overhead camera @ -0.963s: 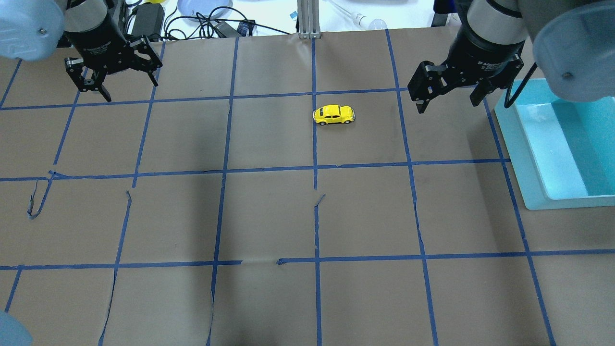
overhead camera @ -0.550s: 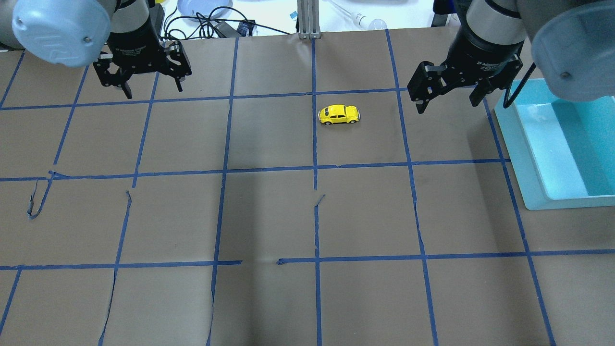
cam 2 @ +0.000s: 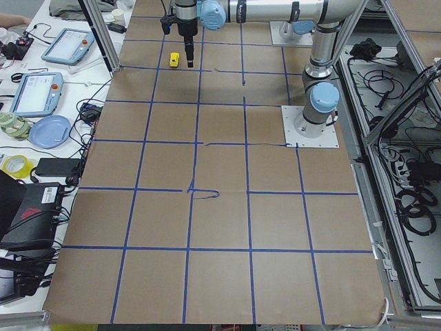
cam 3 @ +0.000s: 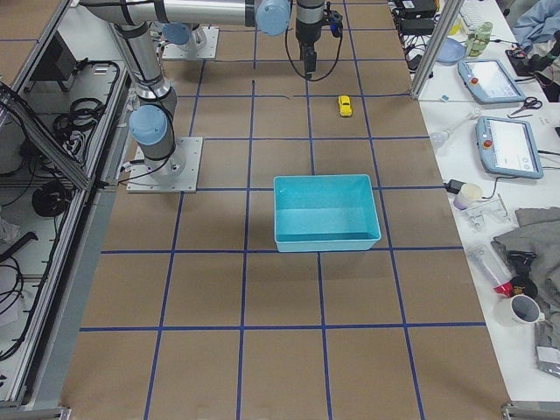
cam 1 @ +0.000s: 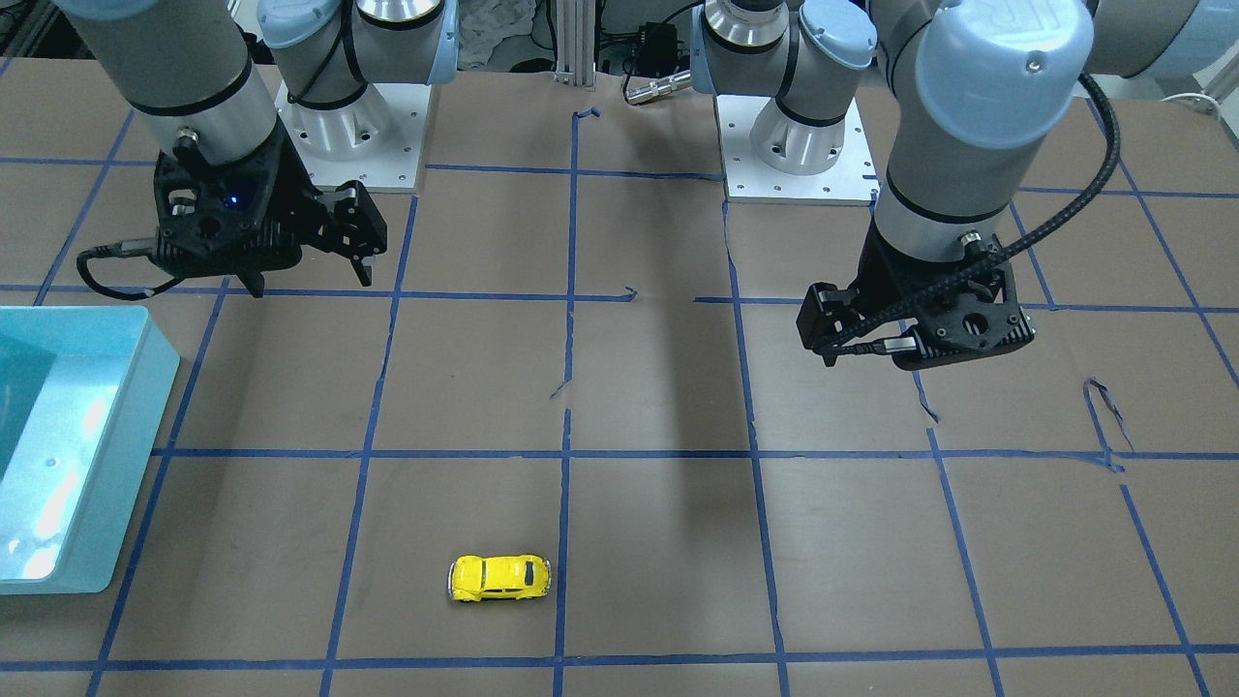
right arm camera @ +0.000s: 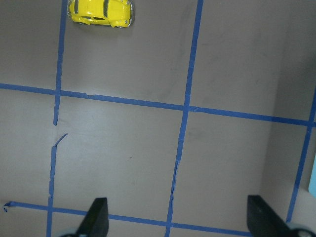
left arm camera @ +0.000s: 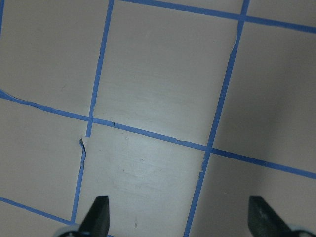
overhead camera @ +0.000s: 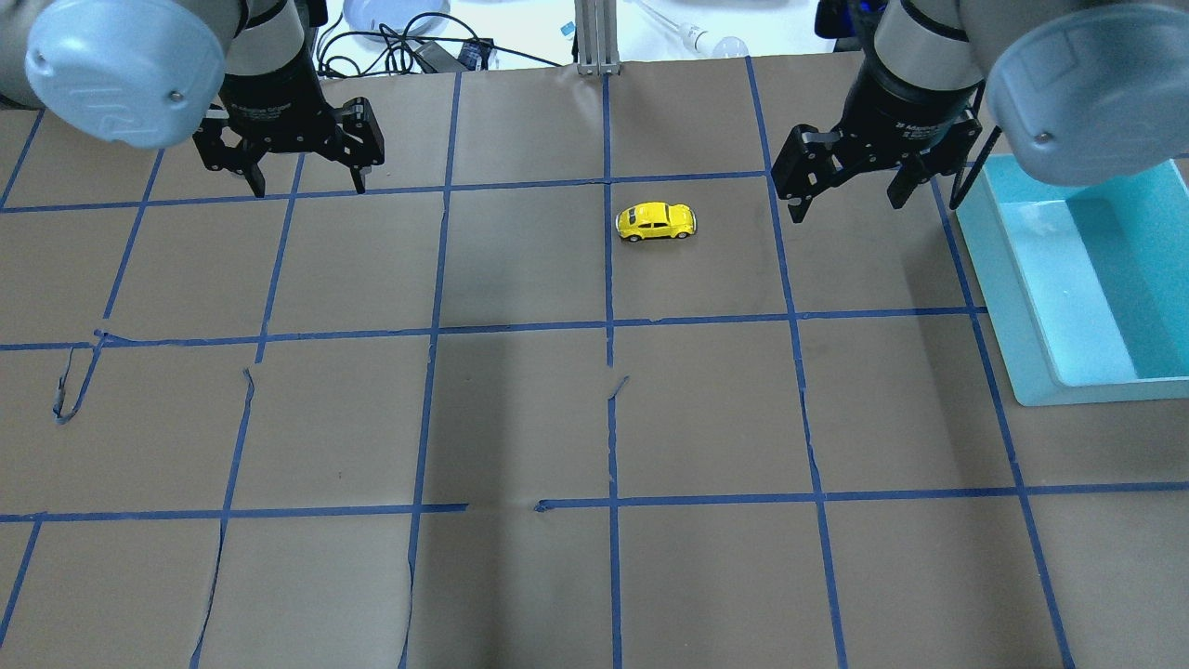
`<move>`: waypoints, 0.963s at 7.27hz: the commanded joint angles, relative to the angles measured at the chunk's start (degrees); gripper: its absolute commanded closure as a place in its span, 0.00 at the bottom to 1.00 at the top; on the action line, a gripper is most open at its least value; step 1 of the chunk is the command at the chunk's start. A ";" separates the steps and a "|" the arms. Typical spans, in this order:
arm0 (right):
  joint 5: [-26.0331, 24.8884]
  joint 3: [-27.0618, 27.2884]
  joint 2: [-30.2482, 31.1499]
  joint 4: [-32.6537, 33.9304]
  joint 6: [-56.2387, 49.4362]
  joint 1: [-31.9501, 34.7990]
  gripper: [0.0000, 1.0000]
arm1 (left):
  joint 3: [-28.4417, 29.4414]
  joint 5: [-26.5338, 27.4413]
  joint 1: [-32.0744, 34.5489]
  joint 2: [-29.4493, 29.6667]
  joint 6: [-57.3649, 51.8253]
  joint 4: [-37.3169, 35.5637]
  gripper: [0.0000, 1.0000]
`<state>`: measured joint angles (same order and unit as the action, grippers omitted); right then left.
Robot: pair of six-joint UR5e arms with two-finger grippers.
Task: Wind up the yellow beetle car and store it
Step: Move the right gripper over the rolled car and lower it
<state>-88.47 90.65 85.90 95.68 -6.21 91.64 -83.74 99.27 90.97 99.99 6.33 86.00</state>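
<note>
Overhead: yellow beetle car [overhead camera: 656, 222] on its wheels on the tabletop [overhead camera: 520, 418], toward the far edge, about midway along it. Left claw [overhead camera: 309, 186] and right claw [overhead camera: 847, 206] both spread wide and empty, well apart from the car. Teal bin [overhead camera: 999, 288] at the right edge.

Right wrist: the car lies beyond the parted fingertips [right arm camera: 98, 215].

Left wrist: only taped tabletop between the fingers.

Camera layout: six views, one desk [overhead camera: 520, 418].
Overhead looks forward and down across the desk; the front-facing view opposes it, steeply down. Two end views look along the desk from afar. Wrist views look down, close; the right one shares the yellow beetle car [right arm camera: 101, 12] with all exterior views.
</note>
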 commanded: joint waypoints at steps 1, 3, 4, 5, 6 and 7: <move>0.05 -0.47 -7.99 8.85 -5.17 1.25 0.00 | -3.33 -7.74 -1.23 -3.29 -2.56 -0.30 0.00; 0.05 -0.65 -15.73 17.93 -14.94 3.80 0.00 | -6.16 -9.09 -1.32 -5.49 -2.54 0.04 0.00; 0.05 -1.26 -18.72 21.87 -22.98 5.55 0.00 | -6.52 -9.45 -1.15 -6.55 -2.46 0.22 0.00; 0.05 -2.66 -22.23 24.26 -29.15 7.48 0.00 | -7.04 -12.84 -1.93 -6.91 -2.55 0.92 0.00; -0.47 -5.28 -25.75 27.42 -37.65 10.54 0.00 | -7.48 -12.09 -2.29 -7.43 -2.90 1.10 0.00; -0.82 -7.83 -28.83 27.54 -47.57 11.44 0.00 | -8.01 -9.91 -2.38 -8.83 -6.64 1.27 0.00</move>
<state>-88.85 85.81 61.21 121.58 -42.30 101.08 -91.12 87.91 88.87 92.50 2.62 86.99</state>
